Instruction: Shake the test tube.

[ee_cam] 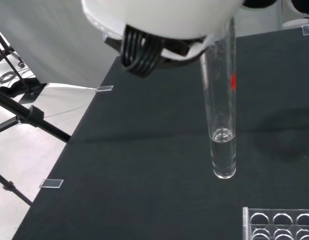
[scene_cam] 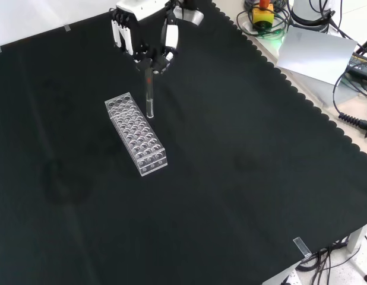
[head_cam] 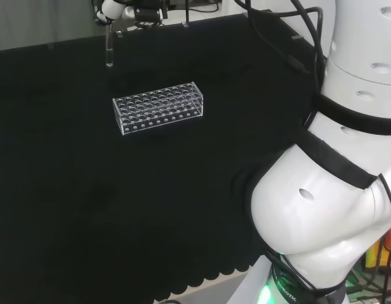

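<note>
A clear glass test tube with a red mark hangs upright in the air, held at its top by the hand, whose fingers are curled round it. In the head view the test tube hangs below the hand at the far side of the cloth, beyond the rack. The wrist view shows the test tube close up with a little clear liquid at its bottom. A clear plastic tube rack stands on the cloth just under and beside the tube's lower end; the rack looks empty.
The arm's white links stand at the right of the head view. In the front view a yellow-and-red button box, cables and a grey sheet lie off the cloth's upper right edge. A clear clip sits at the cloth's near corner.
</note>
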Tool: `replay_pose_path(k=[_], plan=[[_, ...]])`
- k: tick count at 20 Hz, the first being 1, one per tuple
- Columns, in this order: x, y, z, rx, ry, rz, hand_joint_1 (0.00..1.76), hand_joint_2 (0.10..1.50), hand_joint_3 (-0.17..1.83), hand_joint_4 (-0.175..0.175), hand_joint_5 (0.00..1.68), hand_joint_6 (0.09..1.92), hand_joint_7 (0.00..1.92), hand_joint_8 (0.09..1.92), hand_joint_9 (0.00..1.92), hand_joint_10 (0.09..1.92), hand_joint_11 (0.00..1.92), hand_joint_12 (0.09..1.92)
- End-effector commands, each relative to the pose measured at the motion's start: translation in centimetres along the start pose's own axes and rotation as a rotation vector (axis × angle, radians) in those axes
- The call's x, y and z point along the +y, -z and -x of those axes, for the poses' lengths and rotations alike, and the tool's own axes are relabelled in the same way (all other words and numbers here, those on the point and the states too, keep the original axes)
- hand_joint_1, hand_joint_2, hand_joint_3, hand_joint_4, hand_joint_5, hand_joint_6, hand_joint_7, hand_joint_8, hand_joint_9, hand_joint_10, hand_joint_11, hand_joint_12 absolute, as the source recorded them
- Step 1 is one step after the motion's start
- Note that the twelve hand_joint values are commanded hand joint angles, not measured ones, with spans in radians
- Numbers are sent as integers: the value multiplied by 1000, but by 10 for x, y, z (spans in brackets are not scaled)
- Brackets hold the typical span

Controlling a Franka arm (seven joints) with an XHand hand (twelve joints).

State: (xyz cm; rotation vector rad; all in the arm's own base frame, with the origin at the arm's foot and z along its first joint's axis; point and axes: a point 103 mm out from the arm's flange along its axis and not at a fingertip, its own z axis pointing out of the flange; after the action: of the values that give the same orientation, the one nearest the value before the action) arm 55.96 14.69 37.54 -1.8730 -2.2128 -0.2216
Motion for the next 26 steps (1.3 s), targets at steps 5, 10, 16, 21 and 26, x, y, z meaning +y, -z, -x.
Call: replay_pose_path(k=[5, 10, 16, 21, 26], plan=[[-16, 14, 80, -64, -150, 20, 1233, 624, 645, -175, 1404, 413, 1810, 412, 1745, 326, 1327, 879], [-36, 26, 141, -130, -258, 29, 1233, 623, 647, -175, 1404, 413, 1809, 412, 1744, 326, 1328, 879], [-59, 43, 196, -202, -357, 45, 1233, 622, 649, -175, 1404, 413, 1809, 412, 1744, 327, 1328, 879], [-68, 52, 218, -232, -393, 50, 1233, 621, 650, -175, 1404, 413, 1808, 412, 1743, 327, 1329, 879], [-60, 43, 198, -207, -352, 39, 1233, 621, 651, -175, 1405, 413, 1808, 412, 1743, 328, 1329, 879]])
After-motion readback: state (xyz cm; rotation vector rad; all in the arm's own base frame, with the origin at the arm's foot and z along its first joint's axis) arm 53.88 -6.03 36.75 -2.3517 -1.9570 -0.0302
